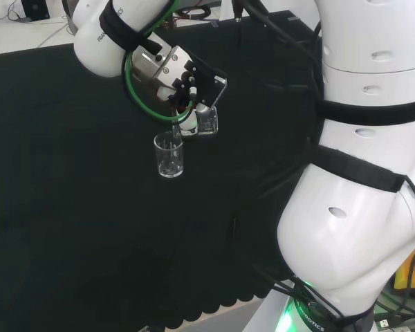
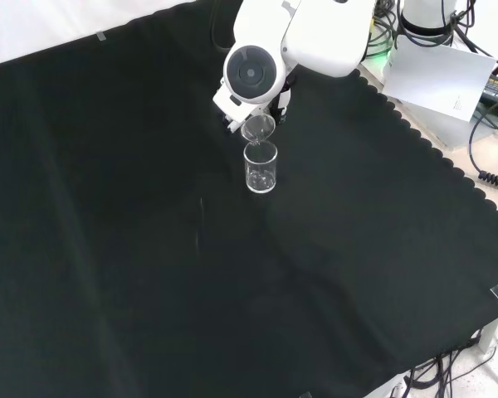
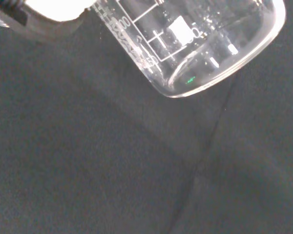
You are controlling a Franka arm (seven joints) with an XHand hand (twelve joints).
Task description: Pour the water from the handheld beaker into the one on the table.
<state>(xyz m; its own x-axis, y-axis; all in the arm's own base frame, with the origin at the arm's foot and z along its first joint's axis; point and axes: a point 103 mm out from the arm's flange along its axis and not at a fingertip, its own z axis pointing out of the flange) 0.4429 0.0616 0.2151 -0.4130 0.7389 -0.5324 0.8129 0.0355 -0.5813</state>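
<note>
A clear glass beaker (image 1: 169, 156) stands upright on the black cloth (image 1: 69, 207), also seen in the front view (image 2: 261, 168). My hand (image 1: 182, 81) hangs just above and to the right of it in the head view, its fingers curled round a second clear beaker (image 1: 207, 122). That held beaker (image 2: 258, 128) is tipped steeply, its mouth right over the standing beaker's rim. A thin bright streak seems to run from it into the standing beaker. In the wrist view the held beaker (image 3: 195, 44) is close and tilted, with white scale marks. Water levels are hard to make out.
The arm's big white links (image 1: 360, 173) stand at the head view's right. In the front view a white link with a round grey cap (image 2: 251, 73) stands before the hand. The cloth's scalloped edge (image 2: 448, 166) runs down the right, with paper and cables beyond it.
</note>
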